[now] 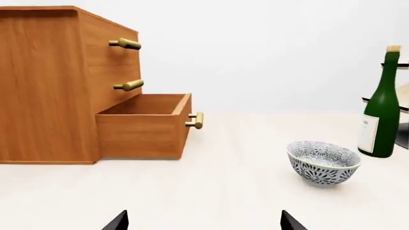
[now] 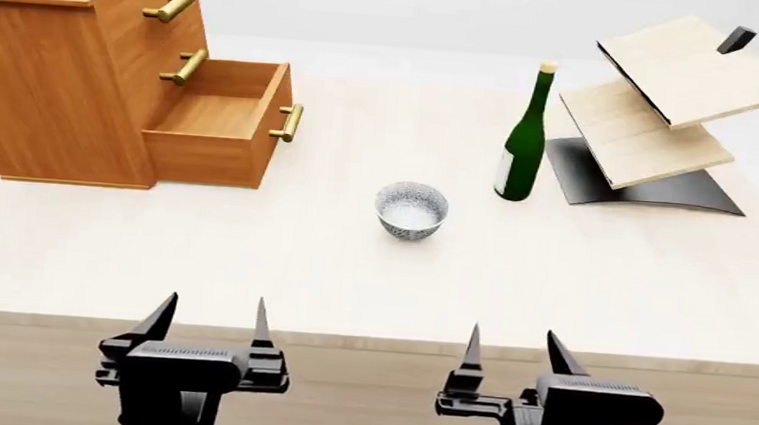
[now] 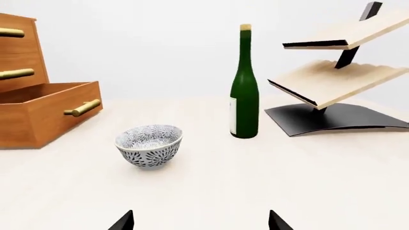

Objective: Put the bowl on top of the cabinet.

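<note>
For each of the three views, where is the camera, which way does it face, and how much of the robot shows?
Head: high, looking forward and down over the table; the left gripper and right gripper show, both open.
Left wrist: low near the tabletop, facing the cabinet and bowl; only fingertips show.
Right wrist: low, facing the bowl, bottle and rack; only fingertips show.
All three share the bowl, bottle and the cabinet's open drawer.

Glossy ceramic bowl [image 2: 412,211], matt wooden cabinet [image 2: 55,80], shiny glass bottle [image 2: 525,142].
</note>
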`<state>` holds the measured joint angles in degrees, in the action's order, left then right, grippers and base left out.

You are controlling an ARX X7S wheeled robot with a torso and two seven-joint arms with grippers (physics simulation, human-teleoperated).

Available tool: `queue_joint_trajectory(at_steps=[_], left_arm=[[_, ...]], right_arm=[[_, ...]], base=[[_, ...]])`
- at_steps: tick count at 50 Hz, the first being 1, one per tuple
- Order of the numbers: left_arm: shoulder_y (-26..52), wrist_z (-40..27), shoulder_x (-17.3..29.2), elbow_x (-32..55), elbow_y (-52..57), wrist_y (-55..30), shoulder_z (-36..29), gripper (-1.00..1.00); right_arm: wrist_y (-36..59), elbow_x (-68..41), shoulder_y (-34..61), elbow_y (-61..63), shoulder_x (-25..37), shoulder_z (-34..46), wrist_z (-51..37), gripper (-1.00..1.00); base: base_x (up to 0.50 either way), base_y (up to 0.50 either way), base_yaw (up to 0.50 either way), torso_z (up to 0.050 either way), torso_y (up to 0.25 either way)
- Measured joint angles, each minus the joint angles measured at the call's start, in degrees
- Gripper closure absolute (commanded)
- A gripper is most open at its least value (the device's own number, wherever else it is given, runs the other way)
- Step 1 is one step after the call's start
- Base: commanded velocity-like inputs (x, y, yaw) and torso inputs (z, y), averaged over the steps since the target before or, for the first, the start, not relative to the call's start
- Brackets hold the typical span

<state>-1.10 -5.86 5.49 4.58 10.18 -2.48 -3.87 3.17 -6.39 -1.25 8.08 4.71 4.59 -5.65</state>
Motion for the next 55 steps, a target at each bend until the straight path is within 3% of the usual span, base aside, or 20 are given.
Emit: queue_joint_trajectory(at_steps=[18, 46, 55], left_arm=[[-1.13, -0.79, 2.58, -0.01, 5.30, 5.94, -0.02, -1.00], [-2.74, -0.26, 6.38, 0.93, 5.44, 23.10, 2.78, -1.00], [-3.22, -0.26, 6.93, 0.58, 5.15, 26.45, 2.90, -1.00]], right_arm=[[0.53, -2.19, -0.55, 4.63, 1.75, 0.14, -1.46, -1.00], [-0.77, -3.12, -0.73, 5.89, 3.26, 1.36, -3.33, -1.00], [-3.20, -2.91, -1.31, 6.49, 3.77, 2.10, -3.35, -1.00]], base=[[0.00, 0.00, 0.00, 0.000, 0.000], [0.00, 0.00, 0.00, 0.000, 0.000], [0.48, 0.00, 0.00, 0.000, 0.000]])
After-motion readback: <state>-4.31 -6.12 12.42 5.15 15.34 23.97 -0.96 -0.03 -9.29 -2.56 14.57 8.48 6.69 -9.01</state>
